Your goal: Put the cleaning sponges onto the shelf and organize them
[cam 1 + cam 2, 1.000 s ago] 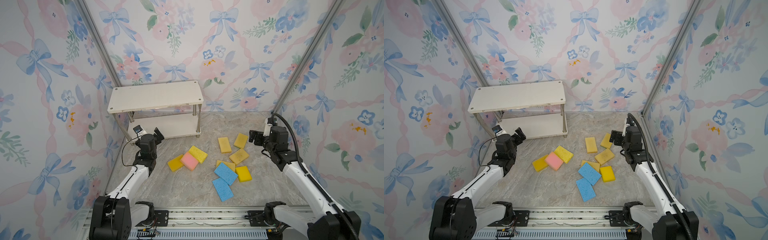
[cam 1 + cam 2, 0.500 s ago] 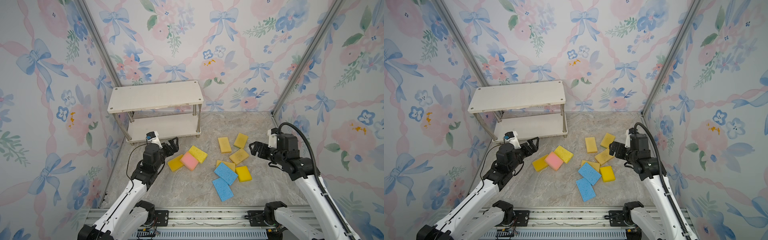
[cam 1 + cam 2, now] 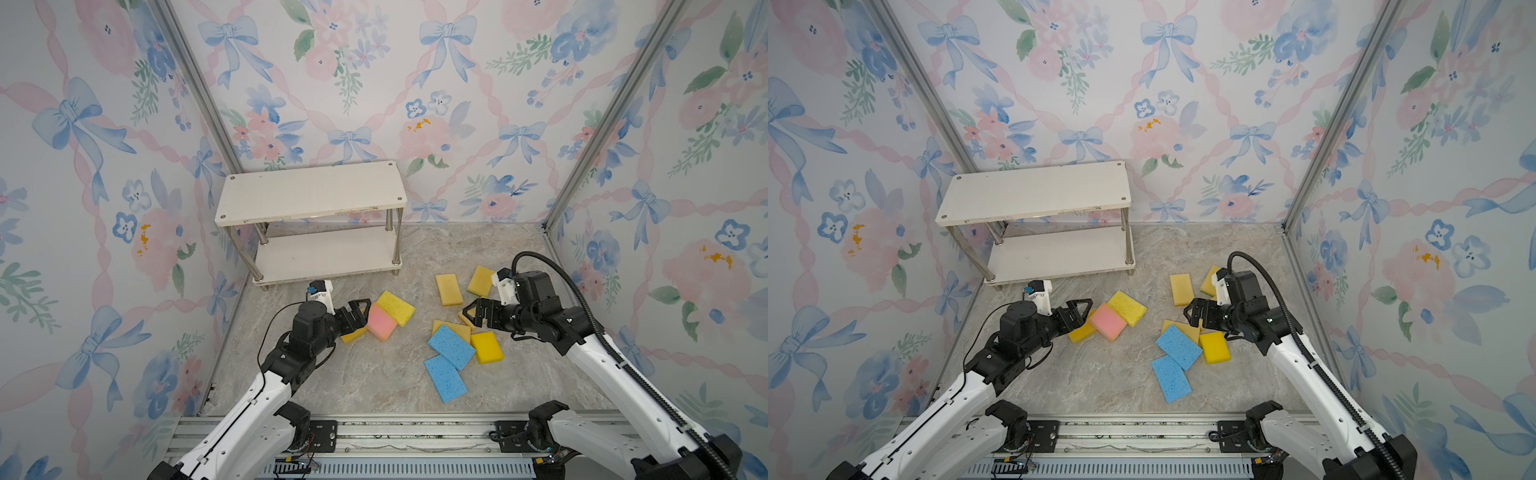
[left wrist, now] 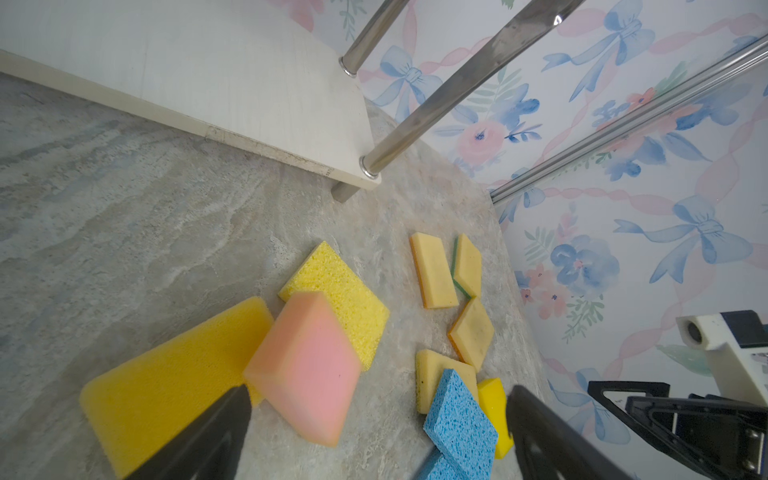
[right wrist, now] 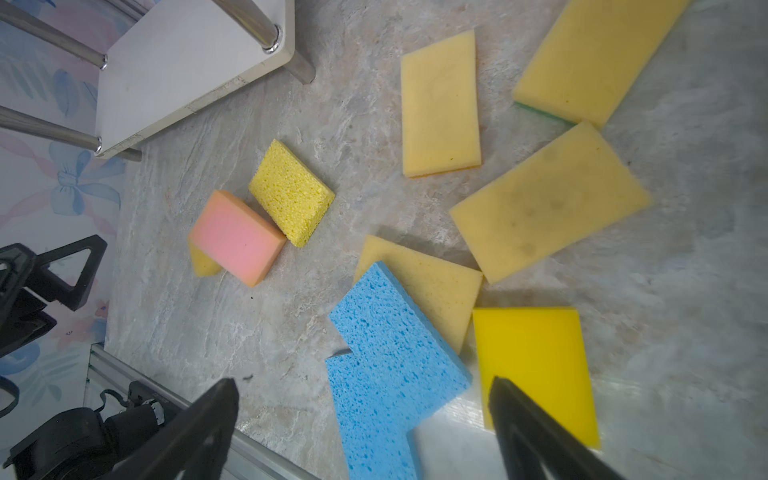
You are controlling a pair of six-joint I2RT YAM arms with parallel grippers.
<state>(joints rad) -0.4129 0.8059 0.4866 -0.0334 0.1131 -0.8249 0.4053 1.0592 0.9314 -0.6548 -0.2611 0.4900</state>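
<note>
Sponges point(image 3: 449, 289) lie scattered on the worktop point(image 3: 374, 386) in front of the shelf point(image 3: 311, 195), none on it. Both grippers stand wide open, holding nothing: the left gripper point(image 3: 360, 315) is beside the pink sponge point(image 3: 380, 322), the right gripper point(image 3: 471, 319) above yellow sponges point(image 3: 486, 347). Best to straddle one sponge's short sides squarely before closing.

Yellow sponge point(image 4: 166, 382) partly beneath pink sponge point(image 4: 307, 370)
</note>
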